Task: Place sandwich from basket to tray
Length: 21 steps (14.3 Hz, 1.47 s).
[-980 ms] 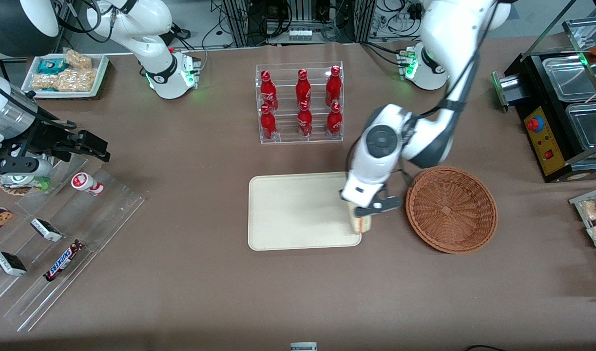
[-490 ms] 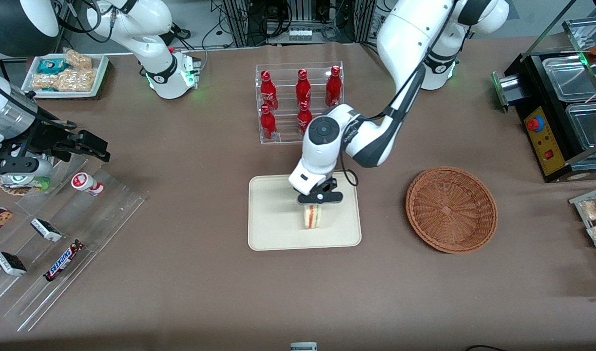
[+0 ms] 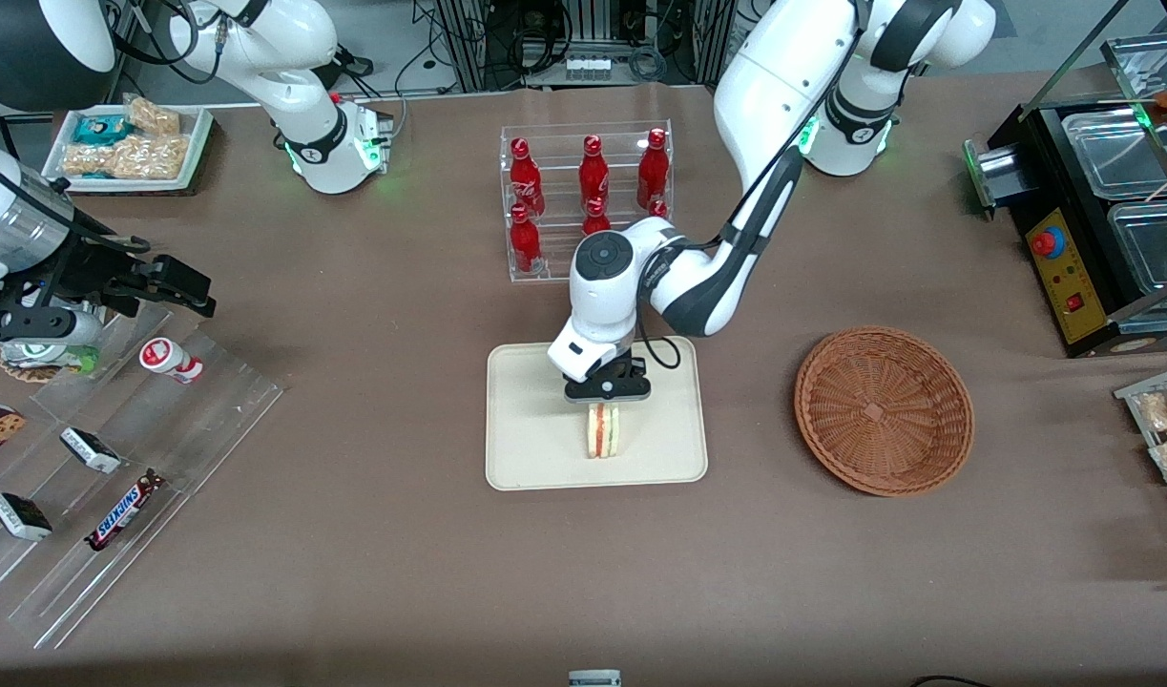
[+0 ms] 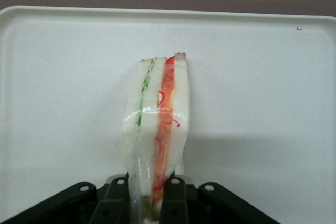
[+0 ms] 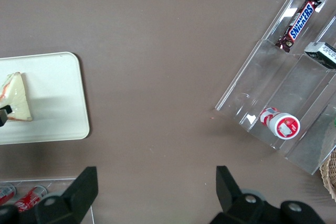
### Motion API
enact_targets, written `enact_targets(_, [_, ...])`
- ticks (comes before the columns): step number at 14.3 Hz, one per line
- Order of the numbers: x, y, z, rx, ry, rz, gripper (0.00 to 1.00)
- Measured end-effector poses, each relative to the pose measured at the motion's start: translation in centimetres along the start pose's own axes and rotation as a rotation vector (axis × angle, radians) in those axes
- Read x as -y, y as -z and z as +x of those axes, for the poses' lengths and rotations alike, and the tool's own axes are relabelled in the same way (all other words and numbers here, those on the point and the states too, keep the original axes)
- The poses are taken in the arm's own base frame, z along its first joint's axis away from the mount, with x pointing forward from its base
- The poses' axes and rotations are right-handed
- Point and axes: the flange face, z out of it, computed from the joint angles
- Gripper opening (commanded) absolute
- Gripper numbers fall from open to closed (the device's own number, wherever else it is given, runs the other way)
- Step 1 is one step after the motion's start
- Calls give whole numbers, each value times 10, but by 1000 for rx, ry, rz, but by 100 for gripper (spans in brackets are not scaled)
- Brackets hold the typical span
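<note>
The sandwich [image 3: 603, 430] is a wrapped wedge of white bread with red and green filling, held over the middle of the cream tray [image 3: 526, 448]. My left gripper [image 3: 606, 399] is shut on its narrow end, black fingers [image 4: 176, 203] pressing both sides of the sandwich [image 4: 156, 124]. The pale tray [image 4: 262, 77] fills the left wrist view under it. Whether the sandwich touches the tray I cannot tell. The parked arm's wrist view shows the sandwich [image 5: 16, 98] over the tray [image 5: 58, 114]. The round wicker basket [image 3: 884, 410] sits empty beside the tray, toward the working arm's end.
A clear rack of red bottles [image 3: 588, 200] stands farther from the front camera than the tray. Clear stepped shelves with snack bars [image 3: 115, 477] lie toward the parked arm's end. A black appliance [image 3: 1098, 219] and bagged pastries [image 3: 1165, 429] sit toward the working arm's end.
My gripper has carried the sandwich from the tray's edge nearest the basket to over the tray's middle, and in the last half second it shifted slightly further and lower.
</note>
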Motion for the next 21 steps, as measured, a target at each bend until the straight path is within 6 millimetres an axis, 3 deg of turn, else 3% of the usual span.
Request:
enact_targets(2, [-3,7,5,-13,23,-13,100])
enact_targets(4, [-9,35,16,-40,32,-39,100])
enact_targets(6, [-6,80,28,-46,48,-20,100])
enact_targets(8, [16,133,51,-56,102,-4,100])
enact_targets(10, [45,180,76,-53,163,-9,100])
enact_targets(13, [104,221,105,7,210,44,100])
enact_targets(17, [188,231,142,71,218,88,100])
enact_targets(21, [283,239,160,159,142,102,100])
